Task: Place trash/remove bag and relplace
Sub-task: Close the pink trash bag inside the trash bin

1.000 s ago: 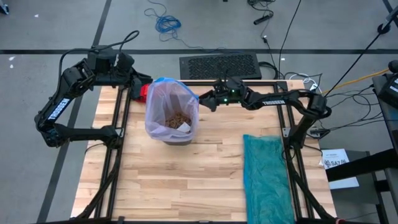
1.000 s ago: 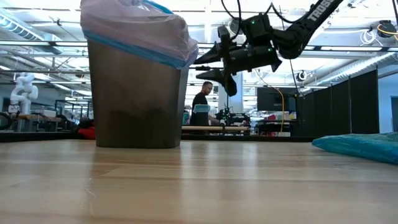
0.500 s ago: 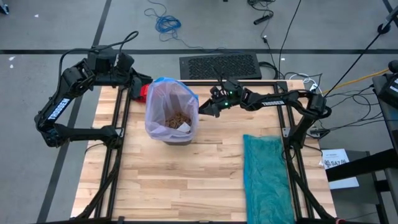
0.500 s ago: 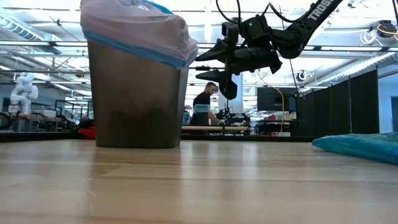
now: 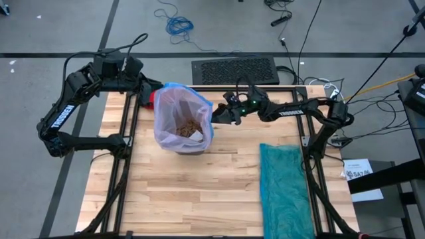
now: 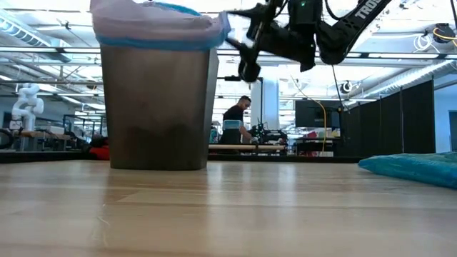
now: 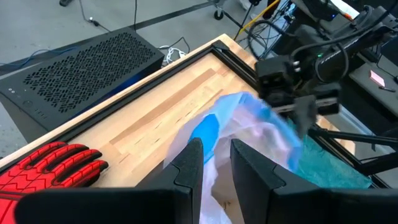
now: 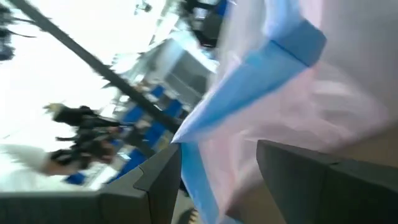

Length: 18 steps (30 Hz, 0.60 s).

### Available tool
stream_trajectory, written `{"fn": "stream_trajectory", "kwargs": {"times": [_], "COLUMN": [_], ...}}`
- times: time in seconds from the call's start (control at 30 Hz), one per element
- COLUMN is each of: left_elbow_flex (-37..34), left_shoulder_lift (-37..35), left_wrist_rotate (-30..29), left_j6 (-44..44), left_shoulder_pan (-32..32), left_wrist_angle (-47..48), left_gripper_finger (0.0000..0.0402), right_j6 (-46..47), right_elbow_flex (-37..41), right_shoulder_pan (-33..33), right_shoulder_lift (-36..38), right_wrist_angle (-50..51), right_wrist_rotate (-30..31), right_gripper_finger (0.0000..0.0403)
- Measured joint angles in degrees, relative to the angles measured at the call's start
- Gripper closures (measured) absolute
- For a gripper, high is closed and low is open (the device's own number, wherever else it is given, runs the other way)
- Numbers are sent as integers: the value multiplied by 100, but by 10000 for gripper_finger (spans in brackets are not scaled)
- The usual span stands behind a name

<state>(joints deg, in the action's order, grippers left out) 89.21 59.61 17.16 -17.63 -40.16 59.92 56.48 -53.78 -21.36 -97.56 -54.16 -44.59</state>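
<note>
- We see the thin see-through lilac-pink plastic bag (image 5: 182, 114) with a blue hem lining the dark rectangular bin (image 6: 157, 107), at the table's twelve o'clock; tan-brown paper trash (image 5: 188, 126) lies inside.
- Our right gripper (image 5: 216, 111) sits at the bag's three o'clock rim, jaws apart; whether they hold plastic, we cannot tell.
- Our left gripper (image 5: 150, 91) waits at its ten o'clock, jaws narrowly parted, empty, beside a red glove (image 7: 50, 167).

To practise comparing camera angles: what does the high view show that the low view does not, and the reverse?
Only the high view: tan-brown paper lumps of trash inside the bin, and the left gripper beside a red glove.
Only the low view: a person in the room behind.
Both: the pale lilac-pink plastic bag lining the brown bin, the right gripper at its rim, the teal-green plastic bag.
</note>
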Motion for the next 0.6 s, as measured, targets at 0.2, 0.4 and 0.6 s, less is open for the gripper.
{"fn": "stream_trajectory", "kwargs": {"times": [0.2, 0.4, 0.6], "left_elbow_flex": [0, 0, 0], "left_shoulder_lift": [1, 0, 1], "left_wrist_rotate": [-1, -1, 0], "left_j6": [11, 168, 273], "left_shoulder_pan": [0, 0, 0], "left_wrist_angle": [0, 0, 2], "left_gripper_finger": [324, 324, 323], "right_j6": [533, -251, -1807], "right_elbow_flex": [0, -2, -2], "right_shoulder_pan": [190, 248, 521], "right_shoulder_lift": [392, 1419, 2337], "right_wrist_angle": [-559, 1647, 5708], "right_wrist_rotate": [-51, 142, 1568], "right_gripper_finger": [202, 202, 202]}}
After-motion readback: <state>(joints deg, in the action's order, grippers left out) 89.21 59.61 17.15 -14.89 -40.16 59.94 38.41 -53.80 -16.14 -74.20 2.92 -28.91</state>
